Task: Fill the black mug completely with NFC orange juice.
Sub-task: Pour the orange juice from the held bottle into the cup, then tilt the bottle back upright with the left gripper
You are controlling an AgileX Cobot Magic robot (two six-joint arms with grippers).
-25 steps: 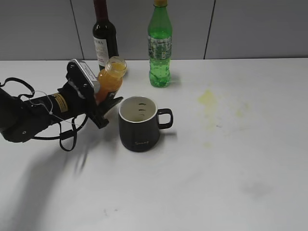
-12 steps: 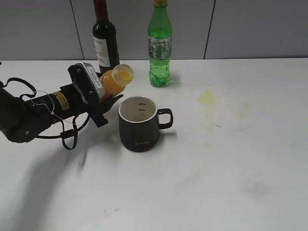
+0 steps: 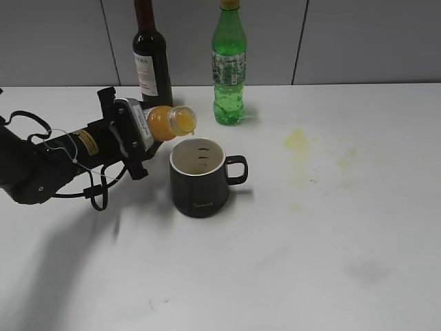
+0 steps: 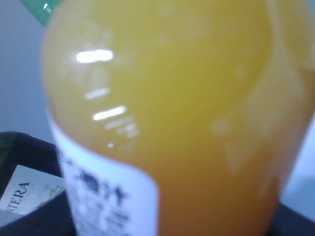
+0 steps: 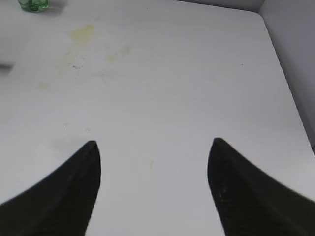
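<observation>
Tipped further, the juice bottle [image 3: 167, 121] in the left end effector [image 3: 138, 134] overhangs the black mug [image 3: 200, 176].

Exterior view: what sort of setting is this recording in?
Probably a lab or test bench, not a home kitchen: a bare white table stained yellow, plain grey wall panels, and only staged props: a black mug, wine bottle and green soda bottle.

Left hand [image 3: 141, 131] clamped, right hand [image 5: 153, 147] spread wide
</observation>
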